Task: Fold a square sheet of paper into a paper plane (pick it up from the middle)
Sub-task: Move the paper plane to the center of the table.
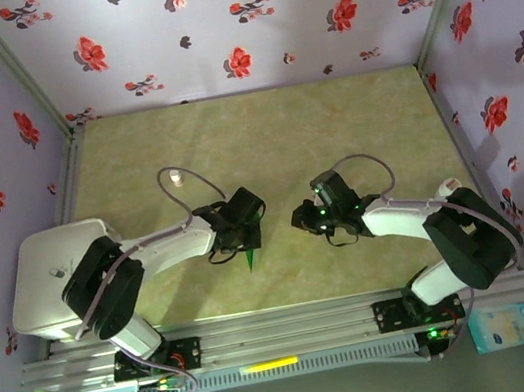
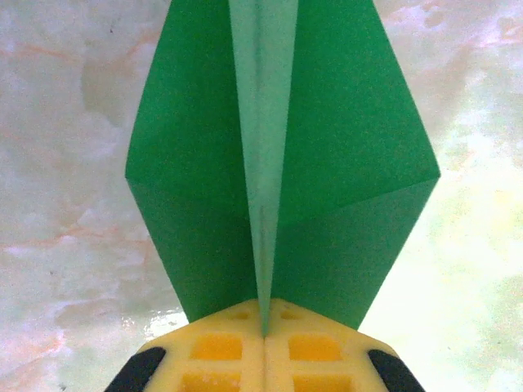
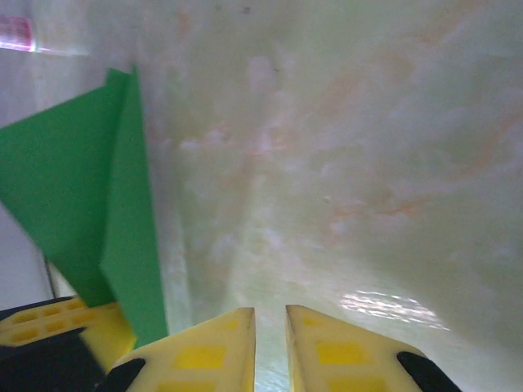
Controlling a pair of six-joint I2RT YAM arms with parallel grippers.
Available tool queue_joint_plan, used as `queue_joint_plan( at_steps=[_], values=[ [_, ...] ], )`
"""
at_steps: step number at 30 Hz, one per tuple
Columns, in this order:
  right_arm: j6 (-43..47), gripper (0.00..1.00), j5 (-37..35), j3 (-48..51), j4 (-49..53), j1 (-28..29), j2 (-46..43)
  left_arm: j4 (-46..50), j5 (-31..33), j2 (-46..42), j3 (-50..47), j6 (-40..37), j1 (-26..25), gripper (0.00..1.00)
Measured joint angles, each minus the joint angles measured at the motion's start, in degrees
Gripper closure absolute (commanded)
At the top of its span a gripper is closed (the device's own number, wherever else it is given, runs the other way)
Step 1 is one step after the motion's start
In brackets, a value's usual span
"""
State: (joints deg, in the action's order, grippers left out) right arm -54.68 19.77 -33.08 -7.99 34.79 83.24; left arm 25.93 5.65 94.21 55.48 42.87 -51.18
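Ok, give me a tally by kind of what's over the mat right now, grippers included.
grippers: 2, the left gripper and the right gripper
folded green paper: 1, clamped in the left gripper
small white bottle: 1, standing on the mat
total: 4

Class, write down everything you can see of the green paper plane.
The paper plane is thin, bright-green matte paper folded into a pointed dart, with two wings beside a paler centre crease. The shut left claw pinches it at that crease near the middle; the rest juts out over the marbled table. Whether it touches the table cannot be told.
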Motion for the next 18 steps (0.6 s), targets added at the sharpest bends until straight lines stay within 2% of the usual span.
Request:
queue_joint_plan(
  at_steps=[18],
  values=[
    [-1.1, 0.8, 3.2, 0.0, -5.3, 0.5, 1.6, 0.0, -0.1, 2.1, 0.3, 0.0, -0.1, 0.87]
  ],
)
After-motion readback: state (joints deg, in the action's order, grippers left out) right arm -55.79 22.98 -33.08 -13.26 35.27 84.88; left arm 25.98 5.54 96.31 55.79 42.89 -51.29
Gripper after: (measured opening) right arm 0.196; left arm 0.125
